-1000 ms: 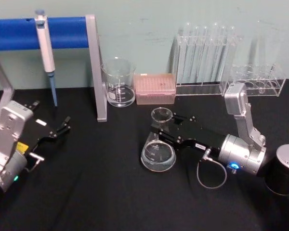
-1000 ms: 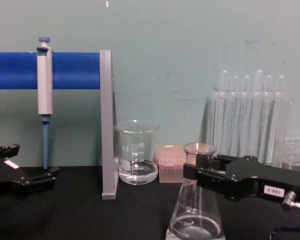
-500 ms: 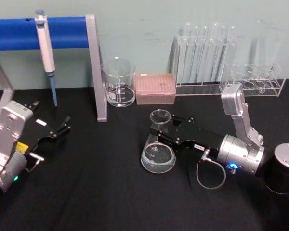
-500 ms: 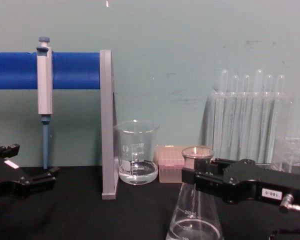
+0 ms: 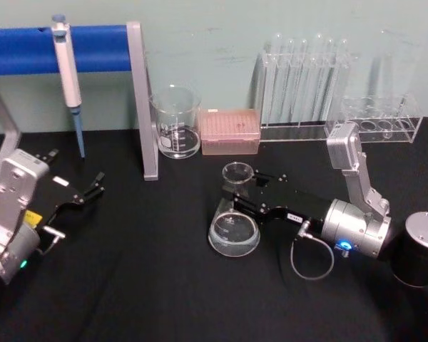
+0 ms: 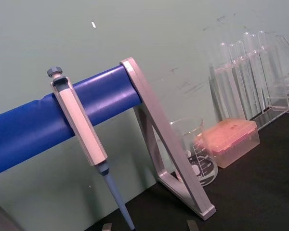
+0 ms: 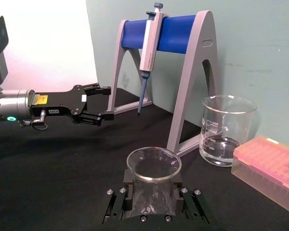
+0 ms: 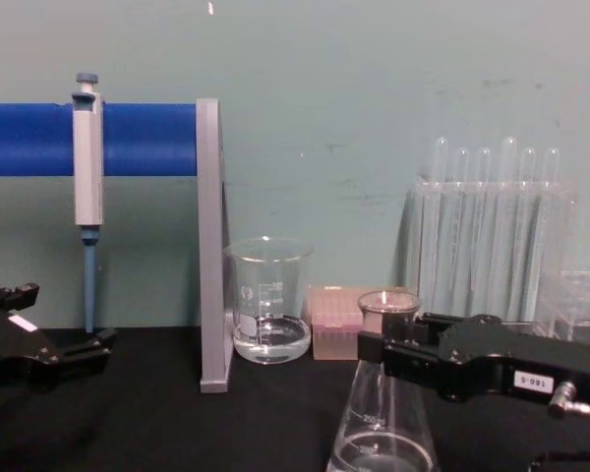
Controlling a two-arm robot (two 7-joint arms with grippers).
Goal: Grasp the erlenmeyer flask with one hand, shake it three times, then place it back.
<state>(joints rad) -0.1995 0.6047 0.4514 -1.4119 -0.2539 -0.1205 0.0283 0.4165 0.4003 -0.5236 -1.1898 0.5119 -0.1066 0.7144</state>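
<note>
The erlenmeyer flask [image 5: 234, 229] is clear glass and stands upright at the middle of the black table, its wide base low over the cloth. My right gripper [image 5: 242, 191] is shut on the flask's neck just under the flared rim. The chest view has the flask [image 8: 383, 433] with the right gripper [image 8: 387, 350] across its neck. In the right wrist view the flask's rim [image 7: 154, 165] sits between the two jaws. My left gripper [image 5: 91, 191] rests at the table's left, open and holding nothing, also seen as the left gripper [image 7: 100, 103].
A beaker [image 5: 175, 122] with a little liquid and a pink tip box [image 5: 230, 131] stand behind the flask. A blue pipette stand [image 5: 139, 100] with a pipette [image 5: 66, 68] is at back left. Test tube racks [image 5: 303, 85] line the back right. A black cylinder [image 5: 422, 249] sits far right.
The right gripper and the flask have barely moved. The left arm has not moved.
</note>
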